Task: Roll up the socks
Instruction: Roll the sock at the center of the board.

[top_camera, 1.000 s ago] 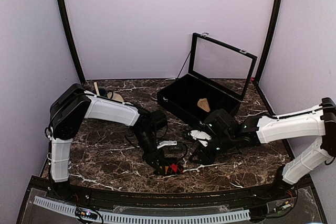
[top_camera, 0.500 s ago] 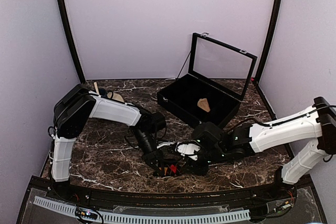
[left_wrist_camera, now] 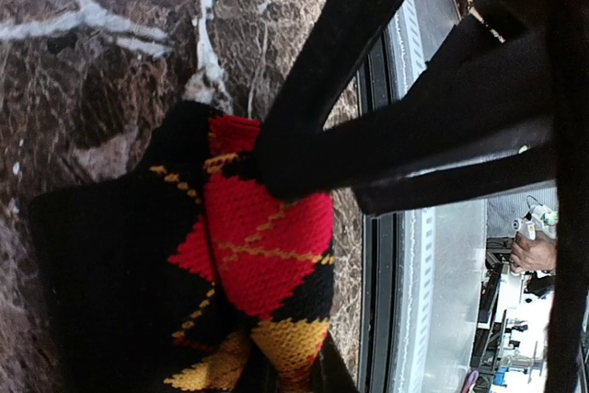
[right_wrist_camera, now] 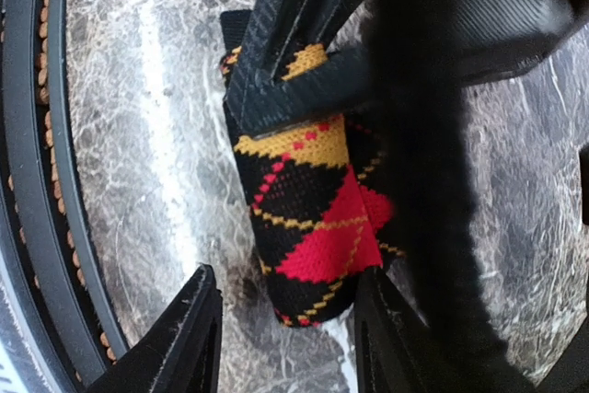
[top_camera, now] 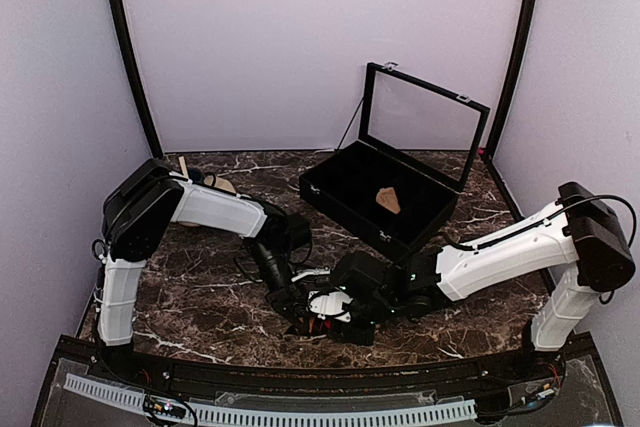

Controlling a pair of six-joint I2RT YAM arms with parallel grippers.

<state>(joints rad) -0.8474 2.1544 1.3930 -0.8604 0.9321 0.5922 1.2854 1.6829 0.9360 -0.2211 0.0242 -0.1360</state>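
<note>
**Right arm has come over to the held sock**

The argyle sock (top_camera: 320, 322) lies on the marble table (top_camera: 200, 287), well in front of the black box (top_camera: 350, 187) and a little to its left, near the front rim. The left gripper (left_wrist_camera: 276, 167) is clamped on one end of it. In the left wrist view the fabric bulges up in a fold under the dark fingers.

What is new is the right gripper (right_wrist_camera: 281, 301). A second ago it hung below the front right corner of the box, apart from the sock. Now it has swung across to the left and stands over the sock's free end. Its fingers are apart, with the sock between them and not yet pinched.

I judge that the roll is only starting: one end is anchored, and the other hand is placed to take the loose end and turn it. A small tan thing (top_camera: 388, 200) lies inside the box. It does not look like the other sock.
</note>
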